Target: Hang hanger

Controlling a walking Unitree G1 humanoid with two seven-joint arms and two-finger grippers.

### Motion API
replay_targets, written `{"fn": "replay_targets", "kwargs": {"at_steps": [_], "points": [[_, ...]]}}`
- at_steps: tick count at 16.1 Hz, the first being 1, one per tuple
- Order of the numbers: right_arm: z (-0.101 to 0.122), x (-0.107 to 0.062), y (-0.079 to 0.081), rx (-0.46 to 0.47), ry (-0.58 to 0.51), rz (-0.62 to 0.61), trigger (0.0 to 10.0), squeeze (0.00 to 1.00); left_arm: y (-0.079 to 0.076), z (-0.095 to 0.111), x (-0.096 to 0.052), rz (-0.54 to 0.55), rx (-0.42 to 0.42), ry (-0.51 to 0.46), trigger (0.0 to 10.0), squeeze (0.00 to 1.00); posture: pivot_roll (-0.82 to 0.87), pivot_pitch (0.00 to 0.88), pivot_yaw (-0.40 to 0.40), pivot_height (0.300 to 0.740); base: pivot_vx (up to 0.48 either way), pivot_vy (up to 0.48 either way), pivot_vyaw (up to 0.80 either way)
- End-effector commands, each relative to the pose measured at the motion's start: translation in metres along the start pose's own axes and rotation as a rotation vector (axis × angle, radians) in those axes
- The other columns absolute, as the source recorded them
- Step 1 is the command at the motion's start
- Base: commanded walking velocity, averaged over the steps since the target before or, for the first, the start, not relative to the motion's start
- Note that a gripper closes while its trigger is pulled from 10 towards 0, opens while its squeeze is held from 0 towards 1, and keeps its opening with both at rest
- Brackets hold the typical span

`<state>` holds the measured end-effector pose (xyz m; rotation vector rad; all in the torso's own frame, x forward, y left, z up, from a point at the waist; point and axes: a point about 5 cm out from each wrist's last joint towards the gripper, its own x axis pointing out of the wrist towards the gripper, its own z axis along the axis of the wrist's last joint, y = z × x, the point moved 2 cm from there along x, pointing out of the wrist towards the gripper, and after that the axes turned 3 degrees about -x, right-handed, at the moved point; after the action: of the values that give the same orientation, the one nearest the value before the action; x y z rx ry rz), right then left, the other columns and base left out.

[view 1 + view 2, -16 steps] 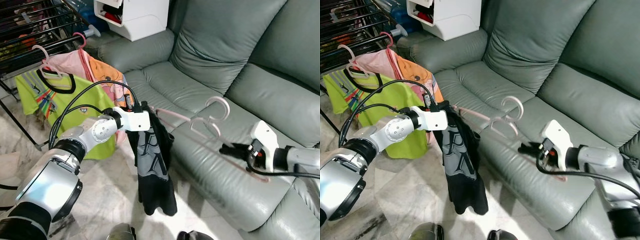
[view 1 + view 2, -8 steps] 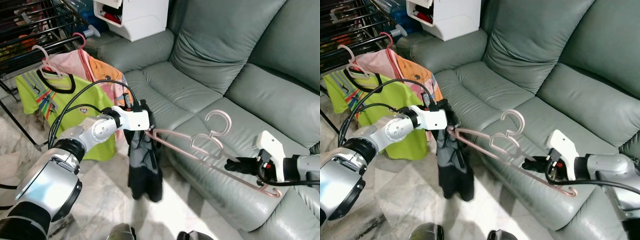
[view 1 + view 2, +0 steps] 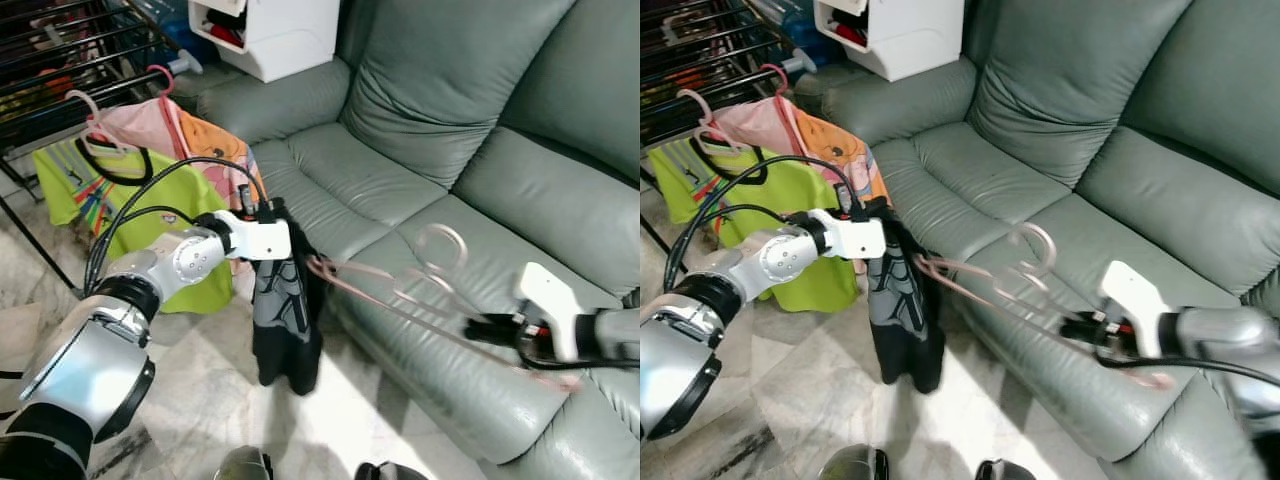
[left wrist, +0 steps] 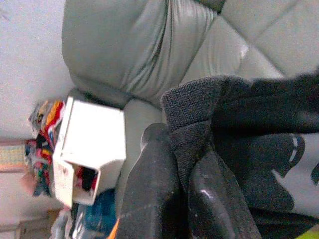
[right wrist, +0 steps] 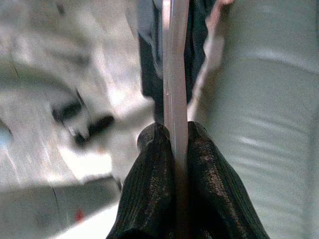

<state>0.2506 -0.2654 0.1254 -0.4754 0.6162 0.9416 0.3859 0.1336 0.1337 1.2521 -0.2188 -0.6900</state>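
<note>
1. since a second ago the black shirt (image 3: 283, 310) has come to hang shorter beside the pink hanger (image 3: 400, 290); half a second ago it was bunched up, and now it hangs no longer than that. the hanger is blurred, so it seems to be mid-swing.
2. the sofa (image 3: 440, 120) takes up the right and back of the scene, and the hanger stretches low across the front of its seat, well apart from the rack (image 3: 70, 60) at the far left.
3. the rack already carries a green shirt (image 3: 95, 195) and pink and orange clothes on other hangers.
4. the left gripper (image 4: 187, 186) is clamped on a fold of the black shirt near its top edge, holding it up beside the sofa's front.
5. the right gripper (image 5: 173, 149) is closed on the hanger's thin bar, at the end farthest from the shirt; the hook (image 3: 443, 240) rises between the two grippers.
6. my judgement: the shirt is being worked onto the hanger, one end seeming to be inside it, so hanging on the rack is not yet near.
</note>
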Motion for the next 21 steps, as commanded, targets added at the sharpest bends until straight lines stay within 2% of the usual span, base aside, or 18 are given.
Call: {"fn": "replay_targets", "kwargs": {"at_steps": [1,2,4,6,7,9,14,20,21], "points": [[-0.003,-0.004,0.0,-0.025,0.028,0.008,10.0,0.0,0.001,-0.004,-0.002,0.006,0.008,0.016,10.0,0.0,-0.06,0.048,0.044,0.74,0.0,0.0,0.0],[-0.006,-0.011,-0.01,-0.049,0.051,-0.047,10.0,0.0,-0.002,-0.007,-0.003,-0.001,0.014,0.036,10.0,0.0,-0.07,0.049,0.044,0.74,0.0,0.0,0.0],[0.001,-0.011,-0.031,-0.1,0.035,-0.186,10.0,0.0,-0.008,-0.002,-0.001,-0.02,-0.006,0.01,10.0,0.0,-0.07,0.049,0.045,0.74,0.0,0.0,0.0],[0.009,-0.006,-0.036,-0.132,-0.013,-0.237,10.0,0.0,-0.013,0.006,0.0,-0.047,-0.036,-0.038,10.0,0.0,-0.07,0.047,0.046,0.74,0.0,0.0,0.0],[0.016,0.001,-0.039,-0.145,-0.05,-0.263,10.0,0.0,-0.019,0.016,0.002,-0.069,-0.052,-0.103,10.0,0.0,-0.07,0.047,0.046,0.74,0.0,0.0,0.0],[0.014,0.01,-0.024,-0.119,-0.067,-0.153,10.0,0.0,-0.026,0.024,0.003,-0.088,-0.08,-0.145,10.0,0.0,-0.06,0.046,0.046,0.74,0.0,0.0,0.0],[0.006,0.003,-0.002,-0.019,-0.062,0.02,10.0,0.0,-0.028,0.024,0.003,-0.073,-0.098,-0.139,10.0,0.0,-0.06,0.05,0.045,0.74,0.0,0.0,0.0],[0.004,0.005,0.001,-0.003,-0.069,0.037,10.0,0.0,-0.026,0.033,0.005,-0.075,-0.117,-0.192,10.0,0.0,-0.07,0.054,0.052,0.74,0.0,0.0,0.0],[0.005,0.006,0.002,0.028,-0.091,0.048,10.0,0.0,-0.025,0.039,0.005,-0.058,-0.125,-0.225,10.0,0.0,-0.07,0.054,0.052,0.74,0.0,0.0,0.0]]}}
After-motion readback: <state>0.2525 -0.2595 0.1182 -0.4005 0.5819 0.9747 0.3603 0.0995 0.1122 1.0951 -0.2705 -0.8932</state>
